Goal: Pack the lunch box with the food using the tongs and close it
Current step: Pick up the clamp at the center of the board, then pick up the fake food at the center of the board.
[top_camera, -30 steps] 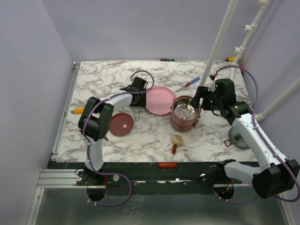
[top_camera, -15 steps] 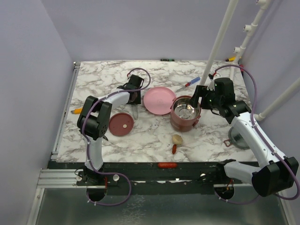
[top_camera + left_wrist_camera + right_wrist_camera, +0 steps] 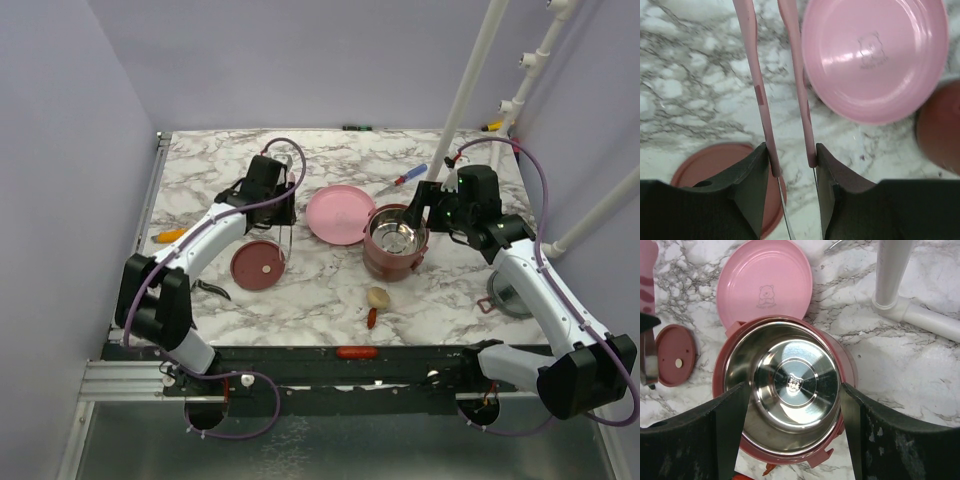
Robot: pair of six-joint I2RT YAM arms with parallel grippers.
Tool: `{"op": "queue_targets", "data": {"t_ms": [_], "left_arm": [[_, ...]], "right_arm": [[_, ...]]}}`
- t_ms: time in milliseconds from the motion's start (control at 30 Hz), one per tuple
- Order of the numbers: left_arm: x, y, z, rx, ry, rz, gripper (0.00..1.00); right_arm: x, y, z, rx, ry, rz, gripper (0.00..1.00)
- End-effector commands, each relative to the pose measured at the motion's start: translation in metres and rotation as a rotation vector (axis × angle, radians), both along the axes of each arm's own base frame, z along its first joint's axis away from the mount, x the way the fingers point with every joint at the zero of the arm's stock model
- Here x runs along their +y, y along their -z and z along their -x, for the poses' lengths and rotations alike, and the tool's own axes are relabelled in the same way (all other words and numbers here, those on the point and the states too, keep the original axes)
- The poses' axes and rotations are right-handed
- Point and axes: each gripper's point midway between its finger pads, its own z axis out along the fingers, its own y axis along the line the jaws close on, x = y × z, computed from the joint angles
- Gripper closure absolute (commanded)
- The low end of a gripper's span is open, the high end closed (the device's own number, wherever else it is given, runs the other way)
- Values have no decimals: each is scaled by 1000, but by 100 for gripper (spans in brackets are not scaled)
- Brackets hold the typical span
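Observation:
My left gripper (image 3: 281, 212) (image 3: 792, 161) is shut on the long pink tongs (image 3: 287, 238) (image 3: 754, 85), one finger pressing each arm. The tongs hang over the marble between the pink plate (image 3: 342, 213) and a maroon disc lid (image 3: 258, 265) (image 3: 710, 165). The dusty-red lunch box (image 3: 384, 266) (image 3: 722, 371) stands open with a bare steel bowl. Over its far-right rim my right gripper (image 3: 428, 207) (image 3: 794, 387) hovers open, holding nothing. Of the food, a tan ball (image 3: 377, 297) and a small red piece (image 3: 372, 318) lie in front of the box. A red sausage (image 3: 357, 352) rests on the front rail.
A grey-lidded tier (image 3: 507, 296) sits at the right, under my right forearm. A red-and-blue screwdriver (image 3: 401, 180) lies behind the box, black pliers (image 3: 211, 290) at the left, and an orange item (image 3: 166, 236) near the left edge. A white pipe (image 3: 470, 90) (image 3: 891, 270) rises behind.
My left gripper has closed on the tongs and lifted them away to the left of the plate; the arm's elbow swung out left, uncovering the pliers. The right arm has not moved.

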Motion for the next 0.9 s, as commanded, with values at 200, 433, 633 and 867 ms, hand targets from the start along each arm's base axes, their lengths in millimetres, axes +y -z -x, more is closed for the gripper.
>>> {"op": "queue_targets", "data": {"t_ms": [200, 433, 633, 867], "left_arm": [[-68, 4, 201, 378, 494, 190, 60], [-61, -5, 275, 526, 494, 249, 60], [-78, -3, 294, 541, 483, 198, 58], [-123, 2, 280, 424, 483, 39, 57]], "right_arm": [[-10, -27, -7, -91, 16, 43, 24], [-15, -36, -4, -123, 28, 52, 24], [-11, -38, 2, -137, 10, 24, 24], [-8, -44, 10, -154, -9, -4, 23]]}}
